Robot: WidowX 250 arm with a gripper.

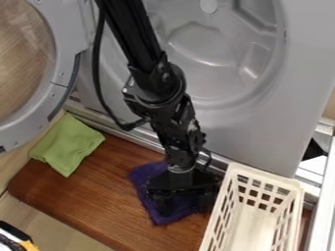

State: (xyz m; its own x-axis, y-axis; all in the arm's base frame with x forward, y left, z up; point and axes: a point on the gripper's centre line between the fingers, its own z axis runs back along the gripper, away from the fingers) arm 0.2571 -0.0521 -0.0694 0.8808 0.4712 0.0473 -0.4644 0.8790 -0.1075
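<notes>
Purple fabric, a small crumpled cloth [152,198], lies on a reddish-brown wooden board [98,196] with rounded corners, partly covered by the black two-finger gripper [183,202]. The gripper hangs low over it with its fingers spread apart, and purple shows between them; whether they touch the cloth cannot be told.

Just beside the gripper, toward the right of the view, stands an off-white plastic basket [255,223] with a lattice of square and slotted holes in its walls. Its near side wall leaves little room for the gripper on that side. Toward the left of the view, well apart from the purple cloth, a folded light-green cloth [68,143] lies across the board's upper edge.

Behind the board rises a grey machine front [229,135] with a large round recess, and the black arm [140,44] passes in front of it, a black cable [98,73] looping alongside. A grey-rimmed round door [62,86] with a see-through pane stands open at the upper left. A black-and-yellow object [26,245] shows at the bottom left corner.
</notes>
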